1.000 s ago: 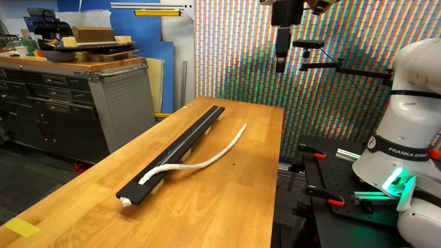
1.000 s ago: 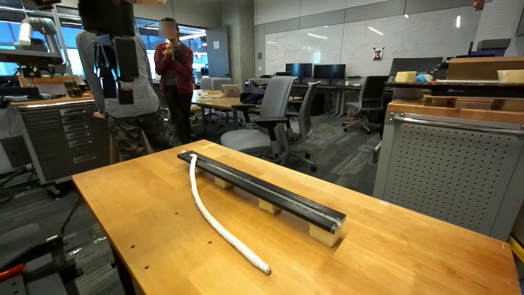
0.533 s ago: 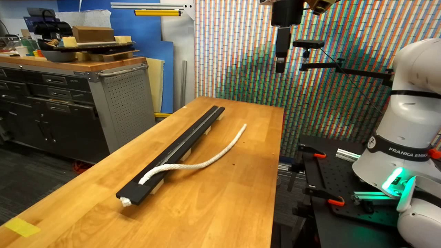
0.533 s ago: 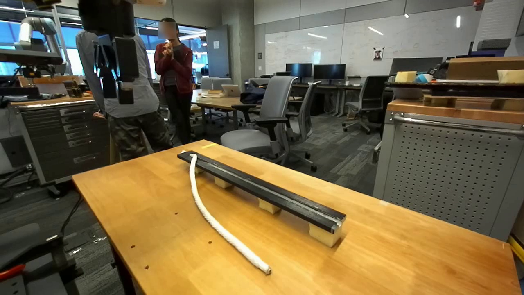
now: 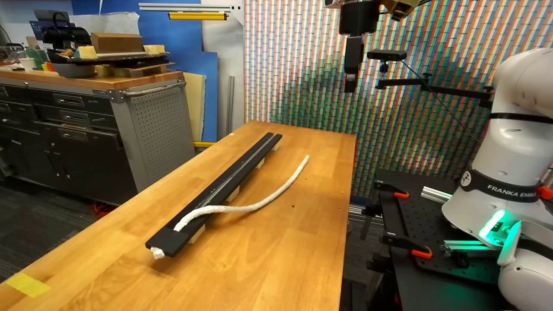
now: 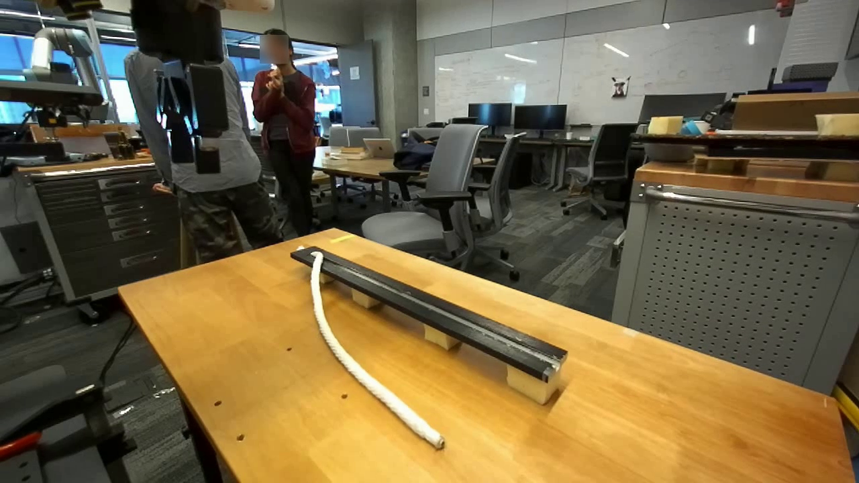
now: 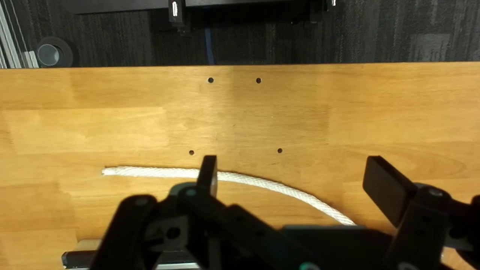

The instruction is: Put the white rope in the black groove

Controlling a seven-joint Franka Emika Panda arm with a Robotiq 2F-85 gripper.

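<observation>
The white rope (image 5: pixel 250 208) (image 6: pixel 366 381) has one end at the black groove's capped end, where a white tuft sticks out. From there it crosses the bar's edge and curves over the tabletop to a free end. The black groove (image 5: pixel 236 172) (image 6: pixel 429 305) is a straight bar raised on small blocks; most of its channel shows no rope. My gripper (image 5: pixel 350 84) (image 6: pixel 194 151) is high above the table, open and empty. In the wrist view the fingers (image 7: pixel 290 168) are wide apart, with the rope (image 7: pixel 258 181) far below; the groove (image 7: pixel 77 259) is mostly hidden.
The wooden table (image 5: pixel 298 242) has several small holes and yellow tape (image 5: pixel 28 285) at a corner. Pale blocks (image 6: pixel 533 386) support the bar. A camera on a black arm (image 5: pixel 386 55) is mounted near the robot. Two people stand beyond the table (image 6: pixel 285 114).
My gripper has come down very slightly in the last half second. The rope and the black groove have not moved.
</observation>
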